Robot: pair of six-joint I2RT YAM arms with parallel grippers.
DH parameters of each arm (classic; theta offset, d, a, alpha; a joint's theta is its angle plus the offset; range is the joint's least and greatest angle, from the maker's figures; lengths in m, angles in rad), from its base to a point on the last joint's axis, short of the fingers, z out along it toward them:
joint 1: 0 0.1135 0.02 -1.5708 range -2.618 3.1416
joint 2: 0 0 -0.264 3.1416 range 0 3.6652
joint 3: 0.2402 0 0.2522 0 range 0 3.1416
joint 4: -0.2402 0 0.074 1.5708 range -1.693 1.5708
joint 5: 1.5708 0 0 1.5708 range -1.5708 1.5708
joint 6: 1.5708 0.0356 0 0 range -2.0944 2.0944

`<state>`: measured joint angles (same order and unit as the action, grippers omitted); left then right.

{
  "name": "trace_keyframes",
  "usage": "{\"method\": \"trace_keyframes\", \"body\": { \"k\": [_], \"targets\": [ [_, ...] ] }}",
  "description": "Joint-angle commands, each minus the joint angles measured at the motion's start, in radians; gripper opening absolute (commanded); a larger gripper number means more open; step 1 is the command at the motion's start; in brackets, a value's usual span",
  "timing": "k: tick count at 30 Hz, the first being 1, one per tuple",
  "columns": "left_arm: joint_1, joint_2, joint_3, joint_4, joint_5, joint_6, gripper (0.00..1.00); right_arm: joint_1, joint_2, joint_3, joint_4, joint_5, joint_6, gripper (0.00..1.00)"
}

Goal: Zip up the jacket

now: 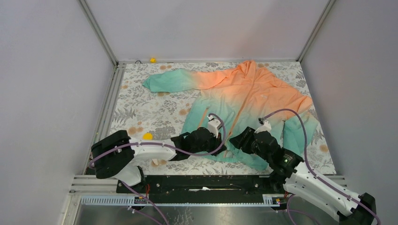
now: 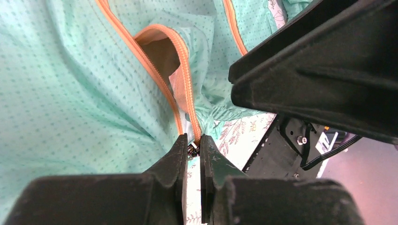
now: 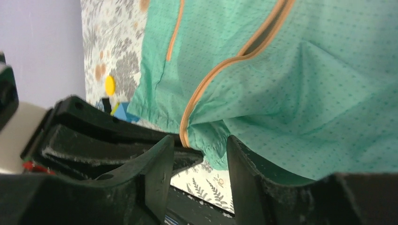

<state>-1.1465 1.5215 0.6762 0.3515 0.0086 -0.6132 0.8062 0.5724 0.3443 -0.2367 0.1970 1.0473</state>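
Note:
The jacket (image 1: 248, 93) lies spread on the table, with orange shoulders at the far side and the teal hem near the arms. Its orange front zipper (image 2: 159, 70) is parted just above the hem. My left gripper (image 1: 222, 144) is at the hem's middle. In the left wrist view its jaws (image 2: 192, 141) are closed on the small dark zipper slider (image 2: 193, 149) at the bottom of the zipper. My right gripper (image 1: 233, 140) is right beside it. It (image 3: 199, 143) is open, with nothing between the fingers.
A floral cloth (image 1: 141, 112) covers the table. A yellow disc (image 1: 148, 136) lies left of the hem and also shows in the right wrist view (image 3: 110, 85). A small yellow piece (image 1: 152, 60) sits at the back edge. Grey walls close in both sides.

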Motion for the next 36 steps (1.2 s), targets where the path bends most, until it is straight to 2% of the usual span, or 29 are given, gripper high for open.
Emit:
{"method": "trace_keyframes", "body": {
  "k": [1, 4, 8, 10, 13, 15, 17, 24, 32, 36],
  "targets": [
    [-0.001, -0.083, -0.01, -0.004, -0.057, 0.131, 0.0, -0.008, -0.036, 0.006, 0.069, -0.115, -0.25, 0.55],
    [-0.001, -0.094, -0.03, 0.021, -0.065, 0.147, 0.0, -0.069, 0.011, -0.012, 0.172, -0.259, -0.217, 0.61],
    [-0.002, -0.066, -0.016, 0.02, -0.063, 0.149, 0.0, -0.13, 0.058, -0.075, 0.344, -0.38, -0.107, 0.79],
    [-0.005, -0.056, -0.011, 0.023, -0.063, 0.144, 0.0, -0.154, 0.088, -0.087, 0.365, -0.419, -0.076, 0.79],
    [-0.011, -0.048, -0.01, 0.03, -0.072, 0.141, 0.0, -0.179, 0.116, -0.095, 0.367, -0.441, -0.025, 0.74],
    [-0.014, -0.04, -0.003, 0.023, -0.082, 0.139, 0.0, -0.183, 0.13, -0.09, 0.359, -0.439, 0.005, 0.56],
    [-0.015, -0.021, 0.014, 0.01, -0.09, 0.126, 0.0, -0.183, 0.157, -0.065, 0.324, -0.427, 0.025, 0.46],
    [-0.021, 0.022, 0.051, 0.0, -0.089, 0.107, 0.0, -0.182, 0.194, -0.019, 0.203, -0.392, 0.034, 0.47],
    [-0.03, 0.041, 0.058, 0.023, -0.066, 0.087, 0.0, -0.183, 0.232, -0.062, 0.303, -0.403, 0.054, 0.46],
    [-0.042, 0.053, 0.07, 0.015, -0.067, 0.088, 0.0, -0.182, 0.274, -0.048, 0.316, -0.392, 0.051, 0.41]
  ]
}}
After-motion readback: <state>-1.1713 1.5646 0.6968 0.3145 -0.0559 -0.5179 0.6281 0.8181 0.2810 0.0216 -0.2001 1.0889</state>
